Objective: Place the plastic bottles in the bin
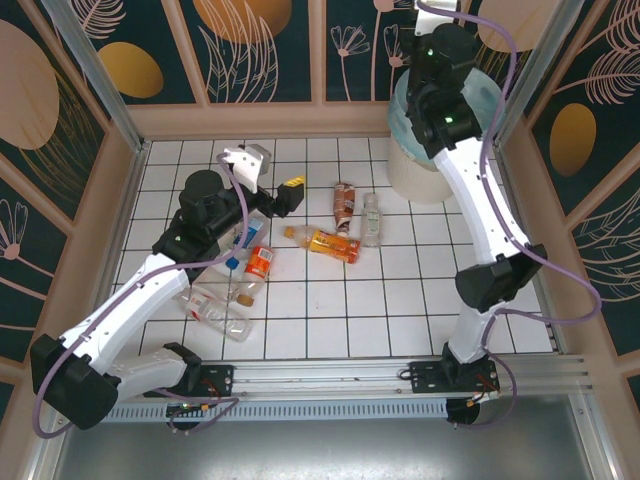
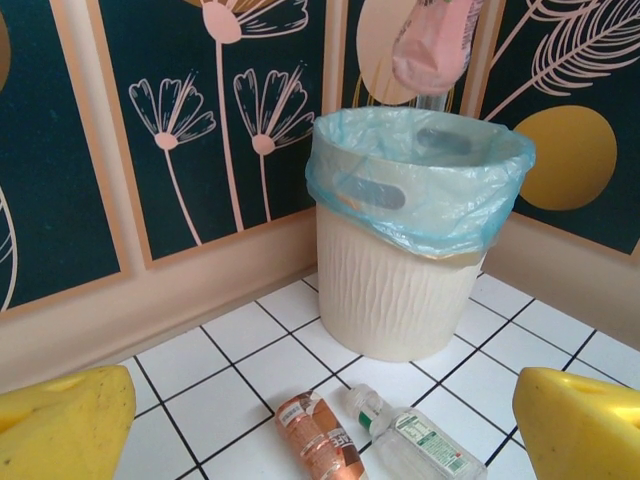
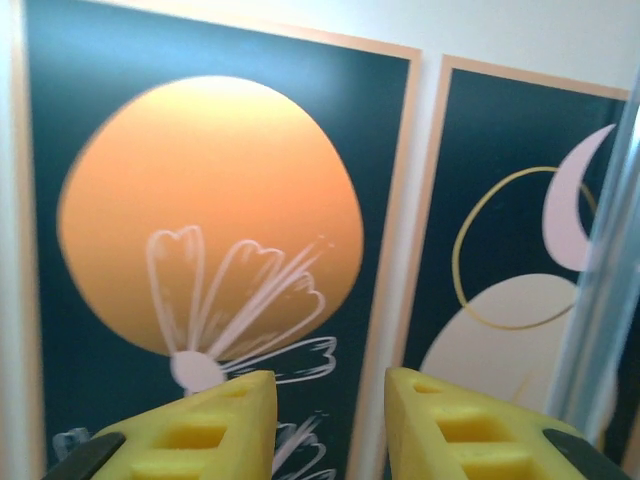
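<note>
1. The bin (image 1: 413, 178) stood in the far right corner, its blue-green liner folded over the rim. It was partly hidden under the right arm.
2. In the left wrist view a pink bottle (image 2: 432, 45) hung in the air just above the bin's mouth, its top cut off by the frame.
3. Nearest the bin, on the tiles (image 1: 400, 300), a brown bottle (image 1: 343, 200) and a clear bottle (image 1: 371, 218) lay side by side. An orange bottle (image 1: 328, 243) lay just in front of them.
4. More bottles (image 1: 225, 300) lay clustered under the left arm.
5. The right claw (image 3: 330, 400) was above the bin, its fingers drawn nearly together. Nothing showed between the tips, but it held the pink bottle.
6. The left claw (image 1: 287, 197) hovered over the tiles left of the brown bottle, spread wide and empty, facing the bin.
</note>
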Robot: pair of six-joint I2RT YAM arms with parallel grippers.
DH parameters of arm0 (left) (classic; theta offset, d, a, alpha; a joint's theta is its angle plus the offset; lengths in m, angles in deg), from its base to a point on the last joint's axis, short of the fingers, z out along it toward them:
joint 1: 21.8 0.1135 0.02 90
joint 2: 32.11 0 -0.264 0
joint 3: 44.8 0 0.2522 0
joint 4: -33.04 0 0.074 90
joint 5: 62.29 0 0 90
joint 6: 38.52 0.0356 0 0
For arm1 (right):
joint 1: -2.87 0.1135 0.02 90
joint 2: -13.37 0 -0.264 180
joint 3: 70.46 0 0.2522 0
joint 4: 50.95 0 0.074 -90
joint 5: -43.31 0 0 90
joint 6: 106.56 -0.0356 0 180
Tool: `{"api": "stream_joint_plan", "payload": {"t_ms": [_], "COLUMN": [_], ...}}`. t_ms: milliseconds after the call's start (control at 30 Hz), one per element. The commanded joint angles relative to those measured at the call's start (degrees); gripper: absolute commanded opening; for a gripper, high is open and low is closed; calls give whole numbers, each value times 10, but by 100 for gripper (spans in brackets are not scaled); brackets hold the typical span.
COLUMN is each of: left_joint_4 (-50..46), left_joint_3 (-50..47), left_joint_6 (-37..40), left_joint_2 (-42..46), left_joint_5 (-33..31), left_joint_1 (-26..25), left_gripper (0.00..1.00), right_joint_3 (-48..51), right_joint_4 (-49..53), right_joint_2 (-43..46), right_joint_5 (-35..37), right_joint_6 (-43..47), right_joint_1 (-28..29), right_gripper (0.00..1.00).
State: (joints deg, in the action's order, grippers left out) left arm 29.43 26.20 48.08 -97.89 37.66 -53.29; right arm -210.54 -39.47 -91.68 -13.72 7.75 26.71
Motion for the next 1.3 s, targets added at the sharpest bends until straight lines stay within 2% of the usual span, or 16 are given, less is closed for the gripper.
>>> {"api": "stream_joint_plan", "payload": {"t_ms": [0, 167, 300, 467, 700, 800, 933, 1100, 1267], "left_joint_4": [23, 15, 5, -9, -17, -22, -22, -23, -26], "left_joint_3": [-12, -32, -33, -27, -28, -27, -29, -27, -28], "left_joint_6": [8, 28, 33, 32, 31, 32, 29, 24, 29], "left_joint_2": [0, -2, -5, -8, -1, -2, -3, -7, -6], "left_joint_5": [-6, -25, -37, -29, -25, -24, -15, -6, -10], "left_joint_1": [1, 1, 2, 1, 1, 1, 1, 1, 1], "left_gripper": [97, 97, 97, 97, 97, 97, 97, 97, 96], "right_joint_3": [-1, 27, 22, 40, 80, 104, 125, 149, 214], "right_joint_4": [-40, 22, 137, 134, 158, 192, 219, 215, 191], "right_joint_2": [-53, -85, -106, -102, -74, -68, -67, -59, -49], "right_joint_5": [67, 74, 28, 39, 59, 36, 2, -79, -151], "right_joint_6": [73, 22, -86, -73, -136, -207, -259, -311, -336], "right_joint_1": [-7, -19, -58, -50, -32, -42, -60, -100, -128], "right_gripper": [1, 6, 12, 15, 19, 20, 21, 22, 24]}}
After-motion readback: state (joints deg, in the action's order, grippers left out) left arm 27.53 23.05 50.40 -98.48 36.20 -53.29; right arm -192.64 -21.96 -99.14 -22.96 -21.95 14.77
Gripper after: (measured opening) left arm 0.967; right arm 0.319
